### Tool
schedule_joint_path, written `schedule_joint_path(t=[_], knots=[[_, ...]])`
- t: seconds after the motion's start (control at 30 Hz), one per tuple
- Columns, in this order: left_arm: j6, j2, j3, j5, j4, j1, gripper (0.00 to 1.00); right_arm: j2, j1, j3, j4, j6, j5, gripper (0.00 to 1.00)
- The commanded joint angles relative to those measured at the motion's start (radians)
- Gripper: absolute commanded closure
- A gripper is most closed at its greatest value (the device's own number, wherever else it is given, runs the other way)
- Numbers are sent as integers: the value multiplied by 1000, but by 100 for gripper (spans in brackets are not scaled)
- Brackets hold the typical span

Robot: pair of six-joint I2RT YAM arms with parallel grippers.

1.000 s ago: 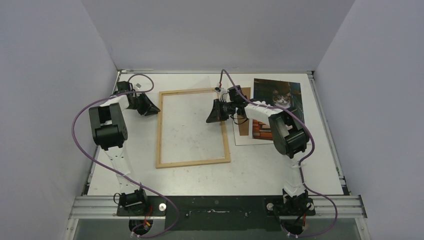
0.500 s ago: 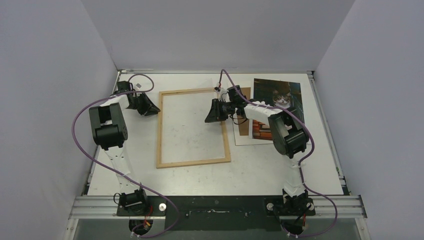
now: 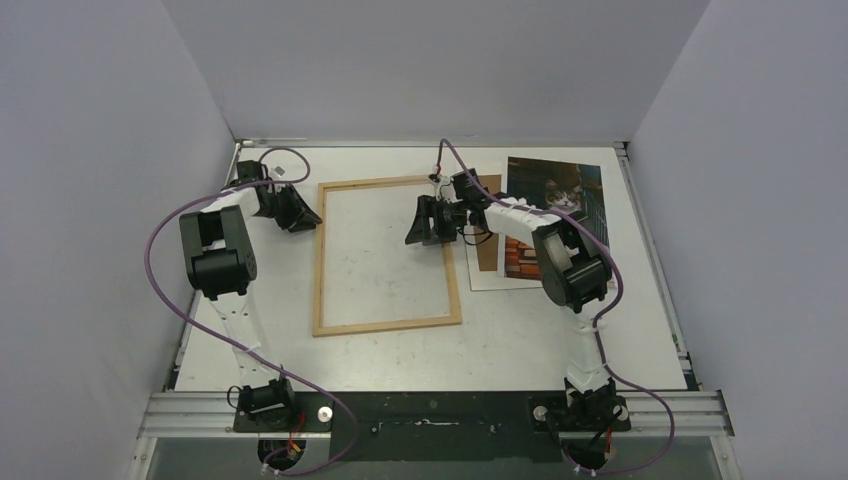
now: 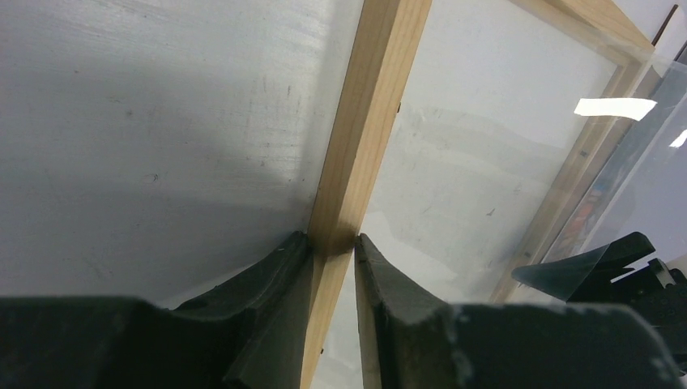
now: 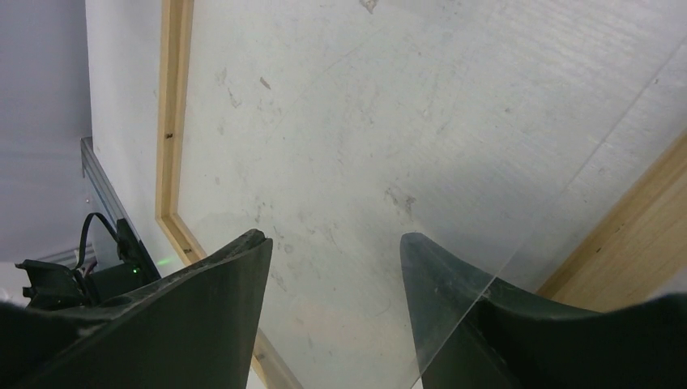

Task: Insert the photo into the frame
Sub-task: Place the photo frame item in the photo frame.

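Note:
The light-wood frame point(image 3: 319, 262) lies flat mid-table. My left gripper point(image 3: 300, 214) is shut on its left rail point(image 4: 364, 121) near the far corner, with one finger point(image 4: 275, 267) on each side. My right gripper point(image 3: 416, 222) hovers open over the frame's right part, holding nothing. In the right wrist view a clear pane point(image 5: 486, 121) lies tilted, its right side raised over the frame's right rail, and its edge runs across my right finger point(image 5: 454, 284). The photo point(image 3: 562, 188) of a cat on books lies at the far right, partly hidden by my right arm.
A brown backing board point(image 3: 488, 250) lies between the frame and the photo, under the right arm. Grey walls enclose the table on three sides. Purple cables loop off both arms. A metal rail point(image 3: 430, 408) runs along the near edge.
My right gripper went from shut to open and shifted a little left over the frame. The left gripper stayed on the left rail.

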Motion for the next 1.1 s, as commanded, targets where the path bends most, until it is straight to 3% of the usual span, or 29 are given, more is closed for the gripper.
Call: schedule_joint_path(t=[0.0, 0.33, 0.63, 0.87, 1.07], knots=[[44, 47, 8, -78, -81, -9, 74, -10, -12, 54, -9, 9, 43, 36], [50, 42, 13, -83, -93, -8, 69, -45, -74, 25, -43, 109, 114, 21], [50, 38, 16, -84, -98, -2, 59, -135, -115, 4, -125, 84, 216, 20], [50, 37, 17, -75, -97, -1, 56, -220, -116, -81, 29, 161, 185, 21], [47, 25, 9, -68, -93, -1, 56, -207, -107, -28, -175, 61, 410, 23]])
